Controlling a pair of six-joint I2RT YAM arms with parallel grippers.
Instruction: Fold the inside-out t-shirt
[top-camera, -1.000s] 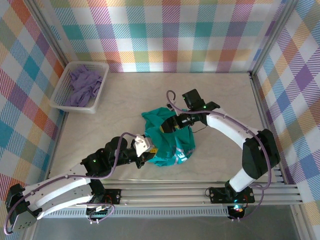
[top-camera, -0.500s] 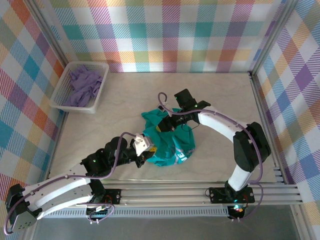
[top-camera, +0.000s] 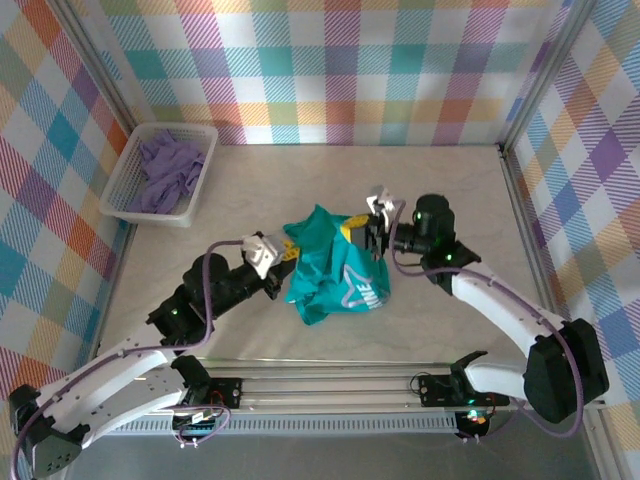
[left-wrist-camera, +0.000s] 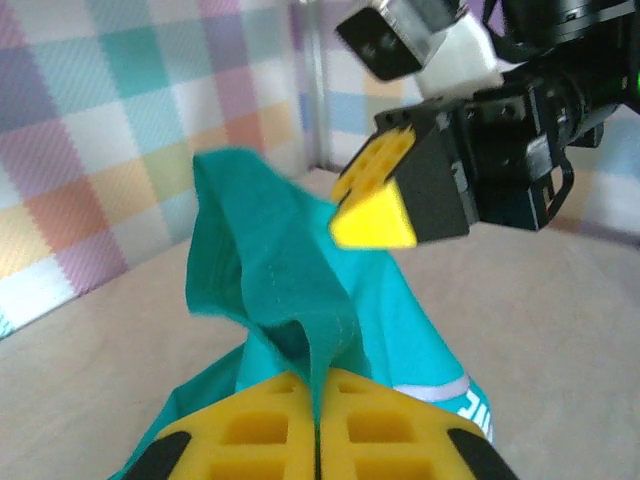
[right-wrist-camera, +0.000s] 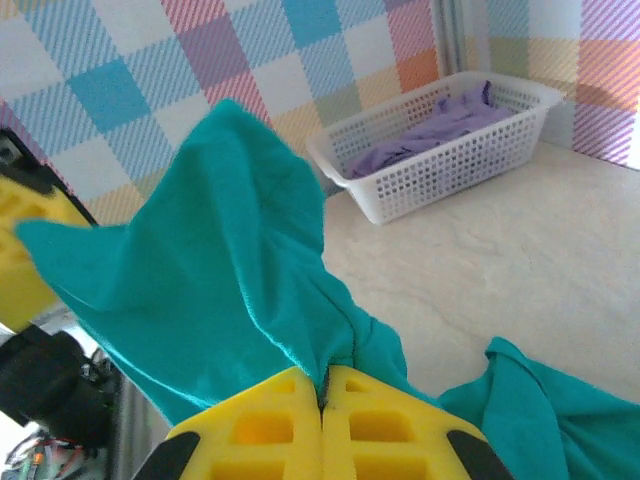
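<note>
The inside-out t-shirt is teal-green with a pale printed graphic. It hangs bunched between my two grippers above the middle of the table. My left gripper is shut on a seamed edge of the shirt, the fabric pinched between its yellow pads. My right gripper is shut on another fold, with cloth rising from its closed pads. The two grippers face each other a short way apart. The right gripper's yellow fingertip shows in the left wrist view.
A white basket holding a lavender-purple garment stands at the table's far left. It also shows in the right wrist view as basket and purple garment. Plaid walls enclose the table, and a metal rail runs along its near edge.
The right gripper has shut on the shirt and risen. Both grippers have lifted the shirt off the table, and the left gripper has moved farther from the near edge.
</note>
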